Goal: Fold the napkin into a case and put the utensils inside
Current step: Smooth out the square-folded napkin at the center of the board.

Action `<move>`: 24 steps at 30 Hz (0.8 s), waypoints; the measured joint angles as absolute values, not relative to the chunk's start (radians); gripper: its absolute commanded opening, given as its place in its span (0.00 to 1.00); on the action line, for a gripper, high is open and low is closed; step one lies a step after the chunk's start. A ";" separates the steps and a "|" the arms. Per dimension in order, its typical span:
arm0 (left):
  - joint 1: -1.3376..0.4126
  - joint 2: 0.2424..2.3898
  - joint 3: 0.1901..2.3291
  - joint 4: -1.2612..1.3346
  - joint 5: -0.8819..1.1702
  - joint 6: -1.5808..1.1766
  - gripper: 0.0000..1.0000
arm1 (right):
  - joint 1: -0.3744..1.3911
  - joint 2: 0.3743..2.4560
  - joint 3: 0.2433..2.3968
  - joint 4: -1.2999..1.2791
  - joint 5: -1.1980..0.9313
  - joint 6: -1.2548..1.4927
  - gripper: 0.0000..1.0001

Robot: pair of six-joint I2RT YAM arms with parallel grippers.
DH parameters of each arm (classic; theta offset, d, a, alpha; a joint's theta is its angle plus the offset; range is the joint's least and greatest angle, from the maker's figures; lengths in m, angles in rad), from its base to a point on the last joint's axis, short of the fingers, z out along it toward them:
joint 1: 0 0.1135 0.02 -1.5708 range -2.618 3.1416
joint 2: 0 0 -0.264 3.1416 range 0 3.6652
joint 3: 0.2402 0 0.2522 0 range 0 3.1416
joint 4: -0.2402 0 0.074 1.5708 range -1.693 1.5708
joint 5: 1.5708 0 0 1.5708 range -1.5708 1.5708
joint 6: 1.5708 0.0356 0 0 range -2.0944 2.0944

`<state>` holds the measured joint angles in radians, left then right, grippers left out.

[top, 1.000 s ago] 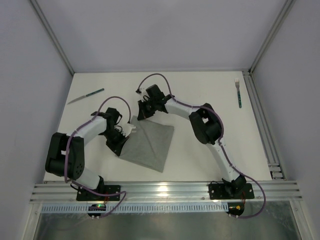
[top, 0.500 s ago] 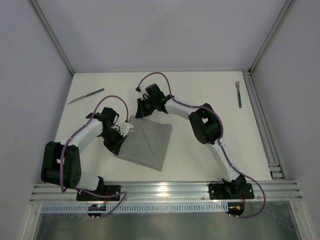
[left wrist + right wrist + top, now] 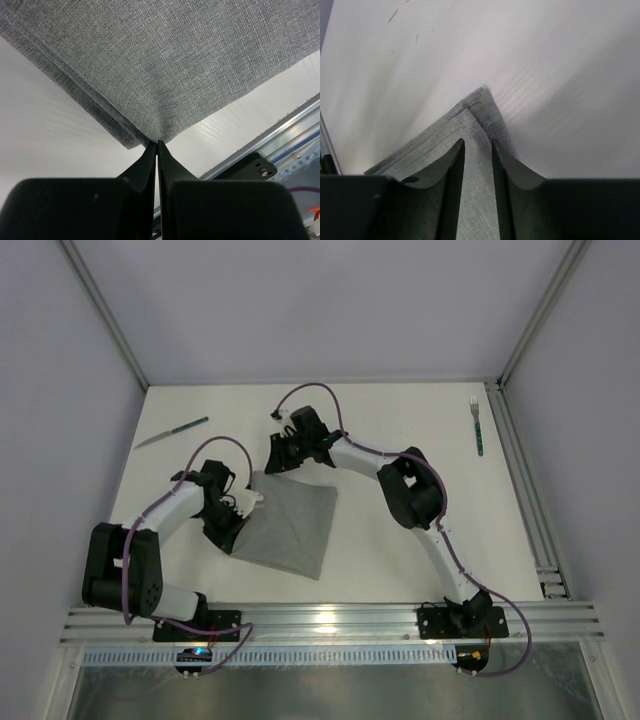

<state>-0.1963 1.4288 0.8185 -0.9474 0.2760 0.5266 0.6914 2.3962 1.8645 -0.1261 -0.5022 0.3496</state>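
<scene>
The grey napkin (image 3: 290, 525) lies folded over in several layers, near the middle of the table. My left gripper (image 3: 230, 538) is shut on its near left corner; the left wrist view shows the fingertips (image 3: 157, 143) pinched on the cloth (image 3: 160, 65). My right gripper (image 3: 268, 468) has let go of the far corner; in the right wrist view its fingers stand apart above the fabric (image 3: 470, 117). The knife (image 3: 172, 432) lies at the far left. The fork (image 3: 477, 425) lies at the far right. Both have teal handles.
A metal rail (image 3: 520, 470) runs along the table's right edge and another (image 3: 330, 620) along the near edge. Grey walls close in the left, back and right sides.
Both grippers have moved left with the napkin. The cloth has slid left across the table, and its far corner now lies closer to the left arm.
</scene>
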 measured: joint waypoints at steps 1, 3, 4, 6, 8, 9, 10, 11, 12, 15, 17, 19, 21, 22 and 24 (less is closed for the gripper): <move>-0.192 1.430 0.815 -0.945 0.271 0.527 0.00 | 0.691 2.396 1.864 -0.129 -0.500 0.348 0.39; -0.184 1.433 0.806 -0.940 0.263 0.527 0.00 | 0.691 2.396 1.866 -0.142 -0.490 0.350 0.47; -0.181 1.436 0.802 -0.937 0.260 0.527 0.00 | 0.688 2.396 1.868 -0.146 -0.487 0.348 0.48; -0.178 1.442 0.796 -0.931 0.254 0.527 0.00 | 0.681 2.396 1.868 -0.156 -0.478 0.347 0.49; -0.176 1.446 0.793 -0.930 0.251 0.527 0.00 | 0.667 2.389 1.868 -0.175 -0.467 0.347 0.49; -0.176 1.447 0.793 -0.928 0.249 0.527 0.00 | 0.656 2.377 1.863 -0.192 -0.454 0.345 0.51; -0.175 1.447 0.793 -0.927 0.247 0.527 0.00 | 0.642 2.355 1.850 -0.212 -0.442 0.342 0.52; -0.174 1.447 0.793 -0.926 0.245 0.527 0.00 | 0.627 2.324 1.829 -0.227 -0.430 0.337 0.53; -0.173 1.447 0.793 -0.923 0.243 0.527 0.00 | 0.605 2.268 1.788 -0.250 -0.408 0.326 0.54; -0.168 1.446 0.791 -0.918 0.240 0.525 0.00 | 0.543 2.088 1.657 -0.302 -0.380 0.289 0.55; -0.163 1.447 0.788 -0.911 0.234 0.524 0.00 | 0.503 1.966 1.562 -0.315 -0.379 0.271 0.56; -0.160 1.448 0.786 -0.905 0.226 0.522 0.00 | 0.476 1.880 1.478 -0.328 -0.386 0.260 0.56; -0.158 1.457 0.786 -0.896 0.210 0.511 0.00 | 0.464 1.832 1.395 -0.324 -0.399 0.254 0.56; -0.157 1.463 0.786 -0.890 0.202 0.505 0.00 | 0.464 1.827 1.360 -0.324 -0.410 0.252 0.57; -0.157 1.482 0.786 -0.878 0.181 0.495 0.00 | 0.471 1.847 1.304 -0.331 -0.433 0.252 0.57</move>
<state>-0.1566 1.4818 0.7864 -0.8780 0.1814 0.4953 0.4706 1.8473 1.3041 -0.3313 -0.4328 0.2523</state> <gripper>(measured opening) 0.005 0.565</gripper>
